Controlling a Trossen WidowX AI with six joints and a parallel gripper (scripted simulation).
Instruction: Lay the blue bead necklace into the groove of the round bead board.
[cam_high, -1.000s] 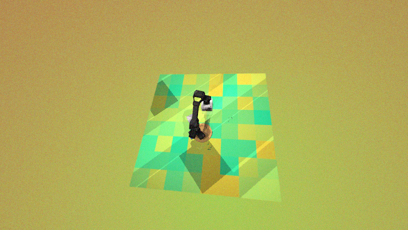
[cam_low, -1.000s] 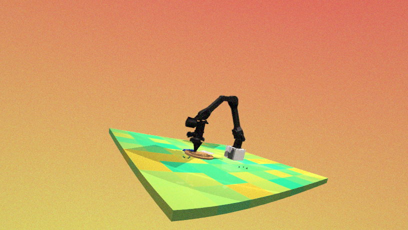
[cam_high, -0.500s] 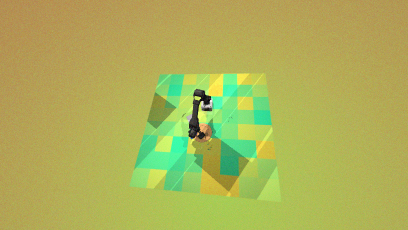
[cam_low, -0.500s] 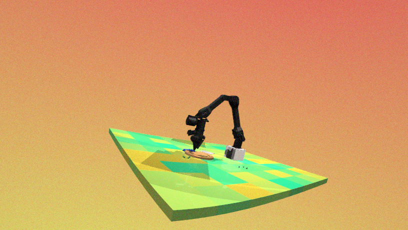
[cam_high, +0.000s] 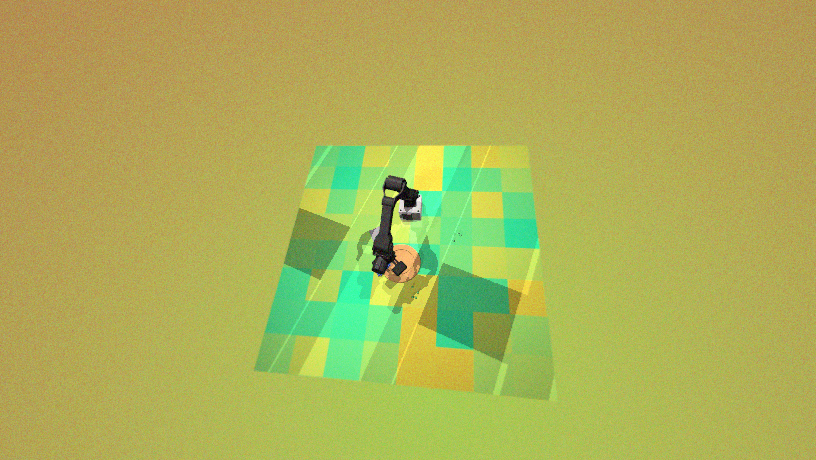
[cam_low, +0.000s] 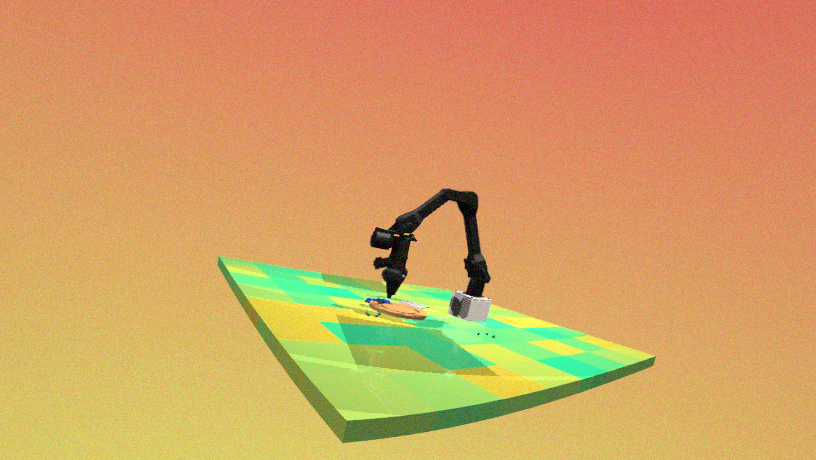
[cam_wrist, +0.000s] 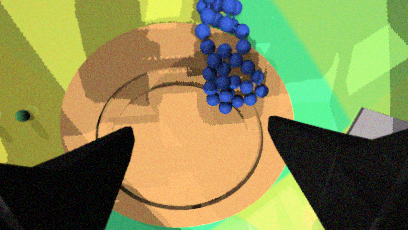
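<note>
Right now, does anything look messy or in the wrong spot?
Yes. The blue bead necklace lies bunched in a heap across the bead board's rim, trailing off the edge, instead of following the round groove. The gripper is open above it, holding nothing.

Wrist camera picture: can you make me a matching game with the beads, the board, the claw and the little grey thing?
Things:
1. bead necklace
2. round bead board
3. claw
4. grey block

Descriptions:
A. tan, with a ring groove
B. black, wide open, holding nothing
C. blue, bunched on the board's far edge
D. at the right edge, off the board

Pairs: 1-C, 2-A, 3-B, 4-D
</note>
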